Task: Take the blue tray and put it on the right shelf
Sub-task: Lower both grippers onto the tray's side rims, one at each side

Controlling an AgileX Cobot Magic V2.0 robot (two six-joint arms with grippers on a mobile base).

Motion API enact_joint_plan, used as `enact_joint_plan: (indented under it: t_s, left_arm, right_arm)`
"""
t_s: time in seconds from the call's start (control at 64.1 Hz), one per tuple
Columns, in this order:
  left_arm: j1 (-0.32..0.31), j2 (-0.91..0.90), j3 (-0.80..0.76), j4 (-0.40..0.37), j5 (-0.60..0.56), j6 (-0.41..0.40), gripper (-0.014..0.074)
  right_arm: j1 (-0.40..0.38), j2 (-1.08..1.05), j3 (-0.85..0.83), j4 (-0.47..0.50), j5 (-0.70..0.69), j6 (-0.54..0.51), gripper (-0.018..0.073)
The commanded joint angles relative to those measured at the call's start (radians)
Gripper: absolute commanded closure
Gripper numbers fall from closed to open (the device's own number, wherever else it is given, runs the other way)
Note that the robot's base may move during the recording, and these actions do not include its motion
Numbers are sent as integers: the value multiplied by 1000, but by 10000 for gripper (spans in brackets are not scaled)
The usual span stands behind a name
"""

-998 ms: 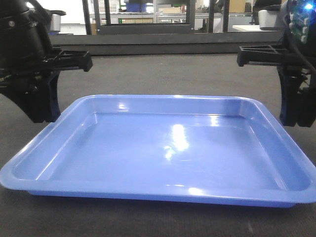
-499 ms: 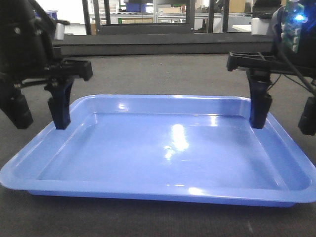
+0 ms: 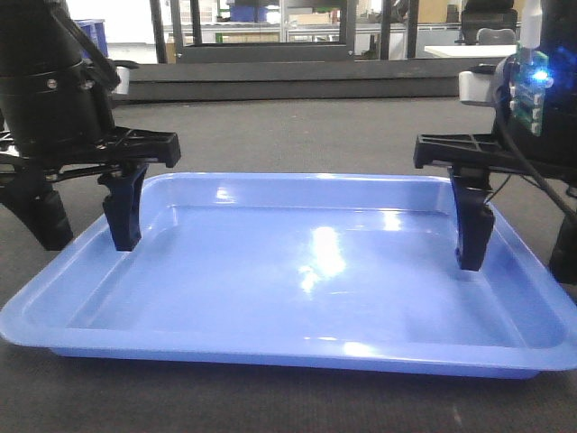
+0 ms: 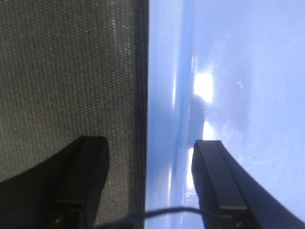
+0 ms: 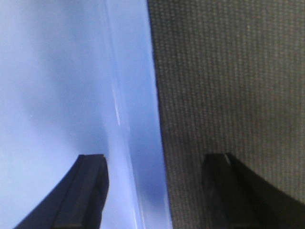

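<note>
The blue tray (image 3: 306,280) lies flat on the dark table top, filling the middle of the front view. My left gripper (image 3: 86,225) is open and straddles the tray's left rim, one finger (image 3: 122,216) inside the tray and the other outside. In the left wrist view the rim (image 4: 162,114) runs between the fingers of the left gripper (image 4: 150,150). My right gripper (image 3: 518,244) is open too, astride the right rim, with a finger (image 3: 473,234) inside. The right wrist view shows the rim (image 5: 138,119) between the fingers of the right gripper (image 5: 155,160). The right shelf is out of view.
The dark woven table top (image 3: 297,135) runs back to a raised dark ledge (image 3: 297,86). Behind it stand dark frames and glass panels (image 3: 270,36). The tray's near rim (image 3: 297,347) lies close to the camera.
Both grippers have come down and moved inward. A second ago their fingers stood outside the tray's sides; now each gripper has one finger inside the tray and one outside. The tray has not moved.
</note>
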Motion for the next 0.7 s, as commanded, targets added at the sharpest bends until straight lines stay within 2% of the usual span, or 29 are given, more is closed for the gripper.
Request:
enact_joint_plan:
  t_s: [0.0,0.109,0.624,0.686]
  left_arm:
    - [-6,-27,-31,-22,0,-6,288]
    - [-6,-3,-31,-65,1,-6,288]
    - [-6,8,-31,-71,1,-6,289]
    - [-6,8,-31,-71,1,-6,291]
  right_arm:
    - [-2,-35,-21,4,-16,4,34]
    - [-2,-29,-21,4,-19,4,34]
    - [-2,-13,-21,4,-20,4,34]
    - [-2,-13,-21,4,-24,4,55]
